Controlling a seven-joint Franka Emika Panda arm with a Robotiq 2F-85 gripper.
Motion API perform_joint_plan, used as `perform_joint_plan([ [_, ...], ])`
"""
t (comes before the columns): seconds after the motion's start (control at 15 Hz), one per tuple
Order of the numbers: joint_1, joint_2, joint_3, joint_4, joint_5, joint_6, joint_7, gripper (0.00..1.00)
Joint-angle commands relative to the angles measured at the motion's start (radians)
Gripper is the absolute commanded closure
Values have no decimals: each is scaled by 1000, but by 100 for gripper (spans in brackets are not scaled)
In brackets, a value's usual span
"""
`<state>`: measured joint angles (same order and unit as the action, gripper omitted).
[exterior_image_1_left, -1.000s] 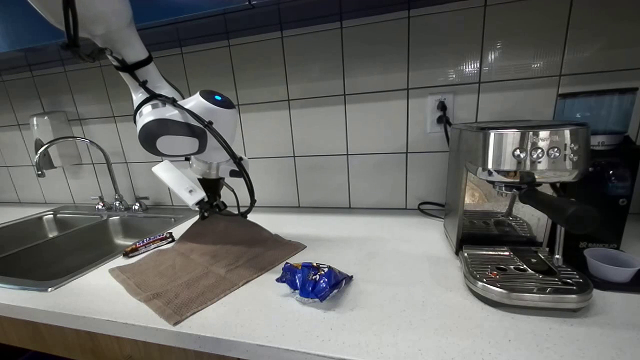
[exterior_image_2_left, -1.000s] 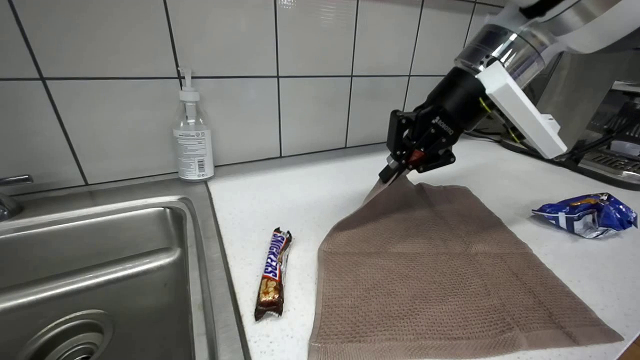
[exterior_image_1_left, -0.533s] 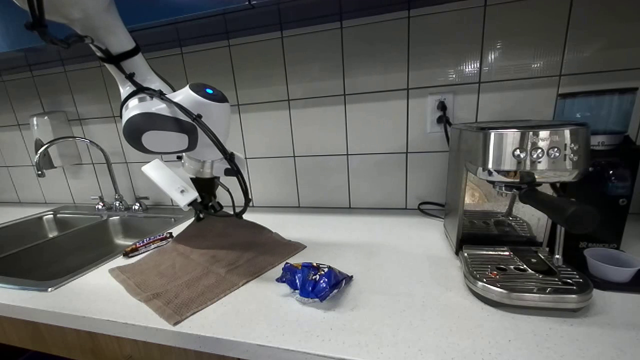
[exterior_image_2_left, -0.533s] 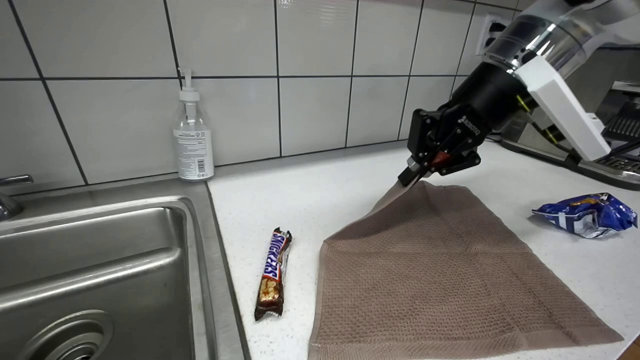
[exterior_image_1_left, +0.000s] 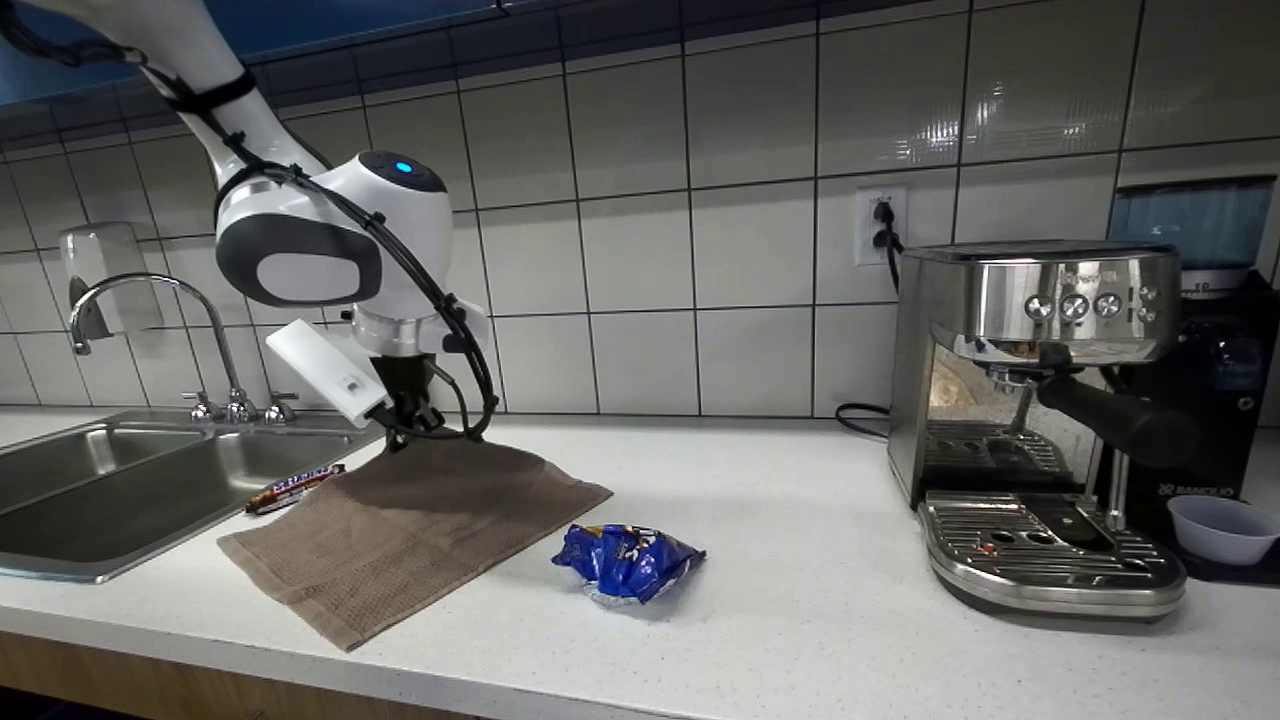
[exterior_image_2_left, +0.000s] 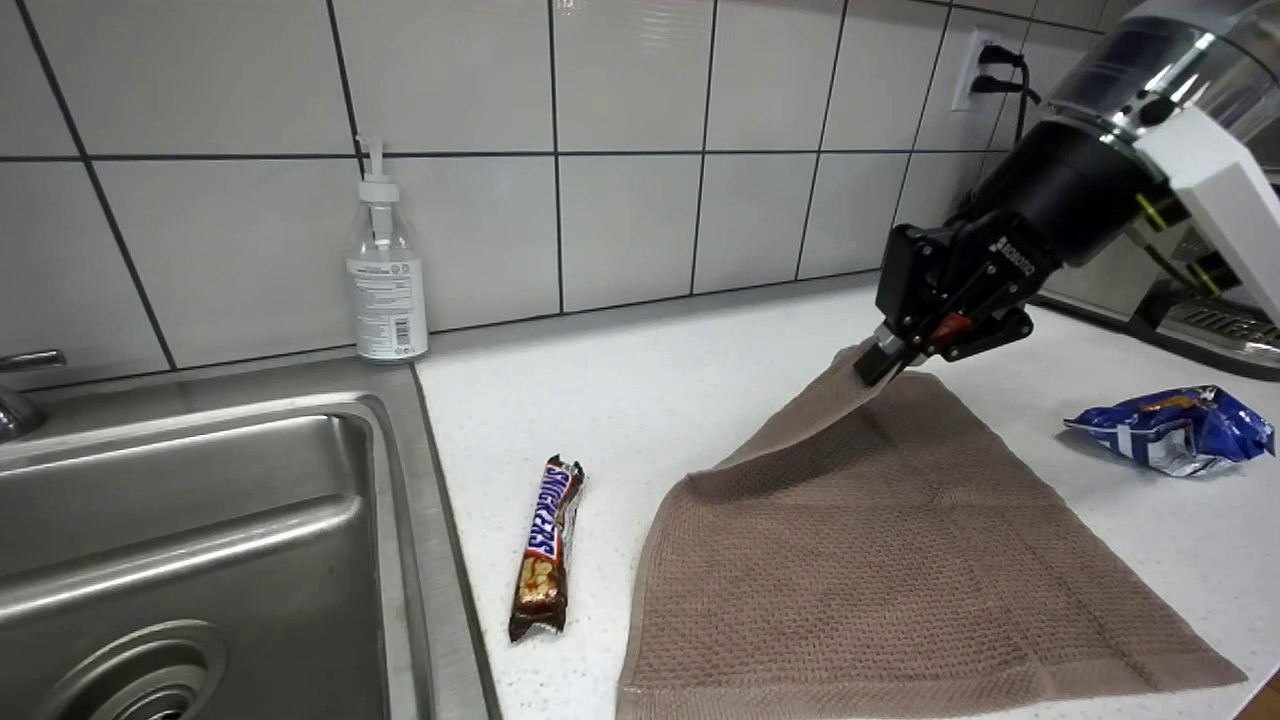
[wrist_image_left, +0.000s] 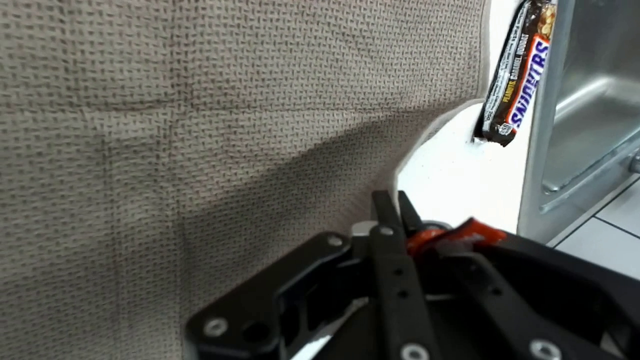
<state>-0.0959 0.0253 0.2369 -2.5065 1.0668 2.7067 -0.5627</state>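
End effector (wrist_image_left: 397, 207): fingers almost together, pinching the brown cloth (exterior_image_2_left: 900, 570).
Brown cloth: raised at the pinch, otherwise spread on the desk (exterior_image_2_left: 600, 390) near the candy bar (exterior_image_2_left: 545, 550).
Raised edge (exterior_image_2_left: 822, 405): apparent step, lifting; next move likely calls for a firm grip.

- White speckled desk (exterior_image_1_left: 760, 500), across the lower half of the frame in an exterior view
- Brown waffle-weave towel (exterior_image_1_left: 410, 550), lower left, one edge raised
- Snickers bar (exterior_image_1_left: 291, 490), left, near the towel
- Crumpled blue snack bag (exterior_image_1_left: 628, 562), lower middle
- Stainless-steel espresso machine (exterior_image_1_left: 1030, 440), right
- Black coffee grinder (exterior_image_1_left: 1225, 400), far right
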Motion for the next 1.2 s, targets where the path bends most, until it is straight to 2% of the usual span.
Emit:
perform_joint_plan([
  [0.0, -2, -71, -1, -66, 33, 0, -40, 99],
  [1.13, 3, -217, -20, -224, 22, -37, -41, 99],
])
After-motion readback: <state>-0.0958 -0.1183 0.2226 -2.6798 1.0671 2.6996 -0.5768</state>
